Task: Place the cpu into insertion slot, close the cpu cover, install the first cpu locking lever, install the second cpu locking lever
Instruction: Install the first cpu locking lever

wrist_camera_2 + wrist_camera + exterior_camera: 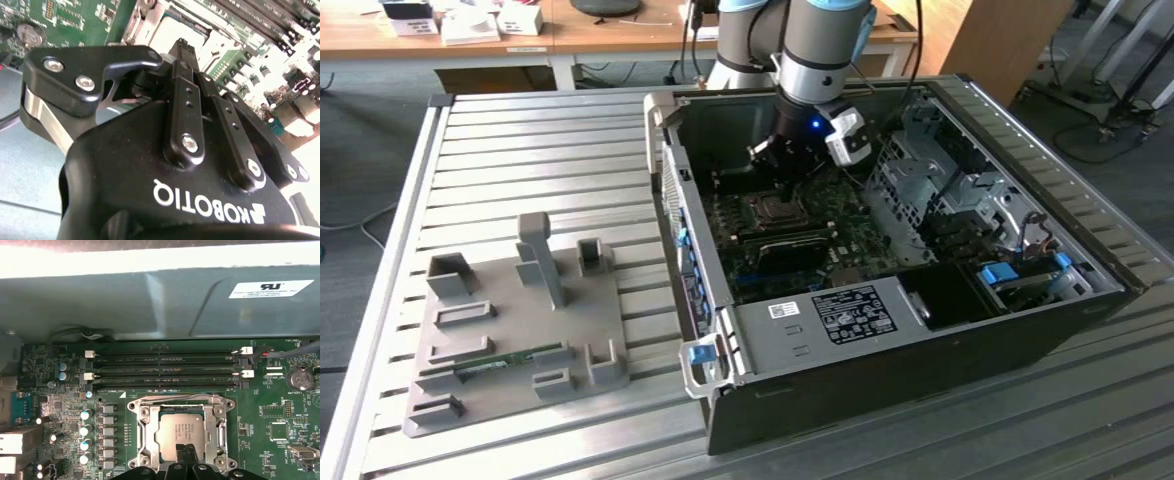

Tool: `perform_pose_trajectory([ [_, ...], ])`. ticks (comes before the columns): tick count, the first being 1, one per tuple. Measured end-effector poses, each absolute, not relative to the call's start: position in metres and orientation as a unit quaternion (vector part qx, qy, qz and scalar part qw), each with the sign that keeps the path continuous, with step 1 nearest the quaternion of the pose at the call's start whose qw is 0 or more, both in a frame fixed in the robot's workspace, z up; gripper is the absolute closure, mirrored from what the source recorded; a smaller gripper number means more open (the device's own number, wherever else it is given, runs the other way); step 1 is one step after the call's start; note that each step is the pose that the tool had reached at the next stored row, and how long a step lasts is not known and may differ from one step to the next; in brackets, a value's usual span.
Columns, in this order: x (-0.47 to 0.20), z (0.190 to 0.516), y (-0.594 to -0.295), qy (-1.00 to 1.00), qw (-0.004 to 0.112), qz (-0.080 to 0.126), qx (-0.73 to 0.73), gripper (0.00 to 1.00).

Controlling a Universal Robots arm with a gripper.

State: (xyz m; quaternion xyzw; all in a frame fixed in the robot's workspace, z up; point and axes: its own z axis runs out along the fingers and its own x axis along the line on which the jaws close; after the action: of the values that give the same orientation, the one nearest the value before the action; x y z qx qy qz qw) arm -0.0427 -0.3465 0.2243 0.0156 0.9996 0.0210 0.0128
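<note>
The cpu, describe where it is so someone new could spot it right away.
Inside the open computer case, look at the green circuit board. Beside the long black memory slots sits a silver metal frame; the cpu is the flat silver-grey square inside it, unlike the small dark chips around.

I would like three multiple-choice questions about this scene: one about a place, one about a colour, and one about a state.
1. Where is the end effector?
A. Over the grey fixture plate
B. Inside the open computer case
C. On the wooden desk

2. What colour is the circuit board?
A. Green
B. Red
C. White

3. Where is the cpu?
A. Held in the end effector
B. On the slatted table
C. Seated in the insertion slot

Answers:
1 B: in the exterior view the end effector reaches down into the computer case.
2 A: the circuit board is green.
3 C: the cpu lies flat within the insertion slot.
</note>
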Motion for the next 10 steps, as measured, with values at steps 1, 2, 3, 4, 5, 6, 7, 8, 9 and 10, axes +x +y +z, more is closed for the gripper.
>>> perform_pose_trajectory([
  [1,-0.0427,0.2243,-0.3465,1.0,0.013,0.021,0.016,0.89],
  [2,-0.0427,0.2247,-0.3464,1.0,0.013,0.021,0.016,0.89],
  [3,-0.0427,0.2256,-0.3464,1.0,0.013,0.021,0.016,0.89],
  [4,-0.0427,0.2271,-0.3464,1.0,0.013,0.021,0.016,0.89],
  [5,-0.0426,0.2289,-0.3464,1.0,0.013,0.021,0.016,0.89],
  [6,-0.0426,0.2305,-0.3465,1.0,0.013,0.021,0.016,0.89],
  [7,-0.0426,0.2319,-0.3464,1.0,0.013,0.021,0.016,0.89],
  [8,-0.0426,0.2329,-0.3464,1.0,0.013,0.021,0.016,0.89],
  [9,-0.0426,0.2335,-0.3463,1.0,0.013,0.021,0.016,0.89],
  [10,-0.0426,0.2335,-0.3463,1.0,0.013,0.021,0.016,0.89],
])
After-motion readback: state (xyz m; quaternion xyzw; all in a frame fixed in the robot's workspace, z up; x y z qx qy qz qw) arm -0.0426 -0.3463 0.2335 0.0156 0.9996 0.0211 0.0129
